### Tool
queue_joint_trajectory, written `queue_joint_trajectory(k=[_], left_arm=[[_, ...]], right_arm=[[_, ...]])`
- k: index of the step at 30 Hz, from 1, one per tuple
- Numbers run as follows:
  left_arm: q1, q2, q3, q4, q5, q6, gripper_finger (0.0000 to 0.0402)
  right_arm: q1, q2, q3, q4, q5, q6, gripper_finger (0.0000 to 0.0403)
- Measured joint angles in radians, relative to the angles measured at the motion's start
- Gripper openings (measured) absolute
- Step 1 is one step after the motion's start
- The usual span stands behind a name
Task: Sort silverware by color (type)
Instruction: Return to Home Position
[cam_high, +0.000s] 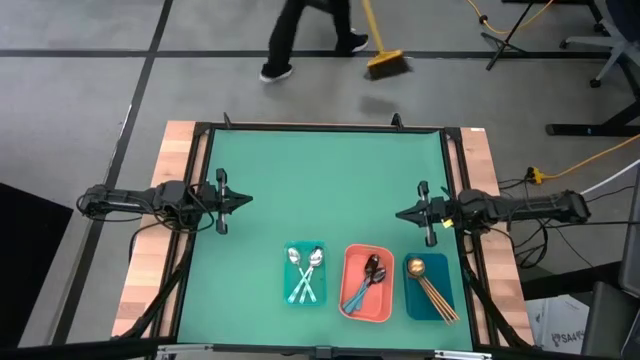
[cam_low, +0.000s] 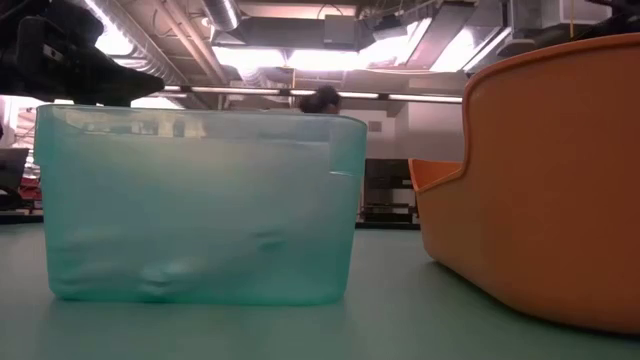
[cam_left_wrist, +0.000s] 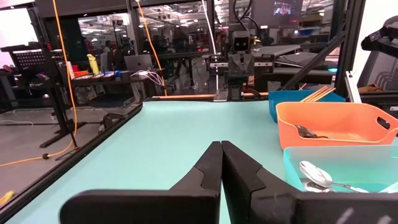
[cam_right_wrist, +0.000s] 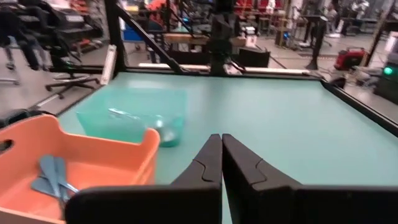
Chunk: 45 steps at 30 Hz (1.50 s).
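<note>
With the silver spoons (cam_high: 305, 272) in the teal tray (cam_high: 306, 245), dark spoons (cam_high: 368, 275) in the coral tray (cam_high: 367, 248) and gold spoons (cam_high: 430, 285) in the dark blue tray (cam_high: 415, 302), the left gripper (cam_high: 245, 198) and right gripper (cam_high: 400, 213), jaws pressed together and empty, should simply park level at their table sides, well clear of the trays

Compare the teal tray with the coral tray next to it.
The teal tray is translucent; the coral tray is opaque orange. The teal tray holds silver spoons, the coral tray dark spoons. The coral tray looks wider than the teal one. Both are rectangular, side by side.
</note>
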Motion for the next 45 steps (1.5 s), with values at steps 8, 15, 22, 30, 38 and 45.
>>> queue_joint_trajectory(k=[8,15,22,30,38,45], left_arm=[[0.0,0.0,0.0,0.0,0.0,0.0,0.0],[0.0,0.0,0.0,0.0,0.0,0.0,0.0],[0.0,0.0,0.0,0.0,0.0,0.0,0.0],[0.0,0.0,0.0,0.0,0.0,0.0,0.0],[0.0,0.0,0.0,0.0,0.0,0.0,0.0],[0.0,0.0,0.0,-0.001,0.0,0.0,0.0]], right_arm=[[-0.079,0.0,0.0,-0.029,-0.06,0.0,0.0001],[-0.084,0.0,0.0,-0.029,-0.085,0.0,0.0001],[-0.084,0.0,0.0,-0.024,-0.084,0.0,0.0001],[-0.083,-0.015,0.0,-0.023,-0.084,0.0,0.0001],[-0.083,-0.177,0.0,-0.083,-0.083,0.0,0.0001],[-0.083,-0.209,0.009,-0.126,-0.075,-0.003,0.0001]])
